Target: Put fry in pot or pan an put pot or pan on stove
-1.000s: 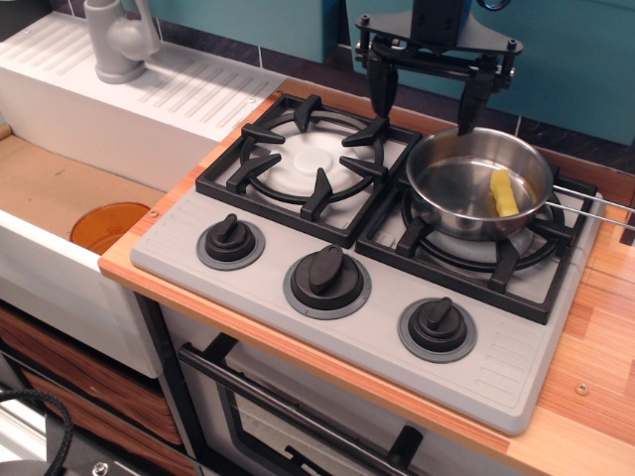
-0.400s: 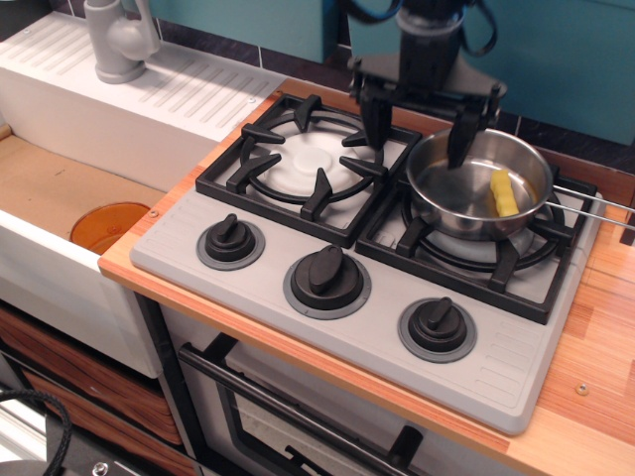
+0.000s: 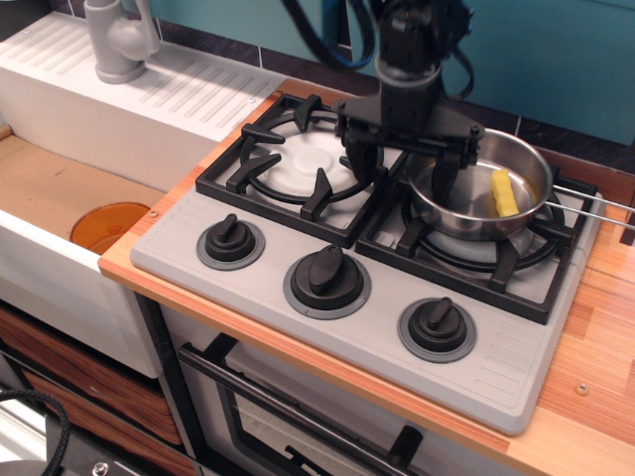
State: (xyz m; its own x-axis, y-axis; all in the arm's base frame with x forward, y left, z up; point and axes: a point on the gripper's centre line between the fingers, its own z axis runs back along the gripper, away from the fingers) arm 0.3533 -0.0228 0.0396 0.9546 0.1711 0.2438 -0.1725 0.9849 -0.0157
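The shiny steel pot [image 3: 474, 210] sits on the right burner of the grey stove [image 3: 260, 290], its wire handle [image 3: 595, 202] pointing right. The yellow crinkle-cut fry [image 3: 505, 192] lies inside the pot, towards its right side. My black gripper [image 3: 402, 177] is open and low over the stove. It straddles the pot's left rim: one finger [image 3: 444, 184] is inside the pot, the other finger [image 3: 357, 165] is outside, between the two burners. It holds nothing.
The left burner grate [image 3: 298, 164] is bare. Three black knobs [image 3: 326, 275] line the stove front. A white sink with a grey tap [image 3: 119, 40] stands at the left, with an orange disc [image 3: 109, 226] in the basin below. A wooden counter [image 3: 595, 347] lies at the right.
My gripper has come down and forward from above the back of the stove, and its open fingers now straddle the pot's left rim. The pot and the fry have not moved.
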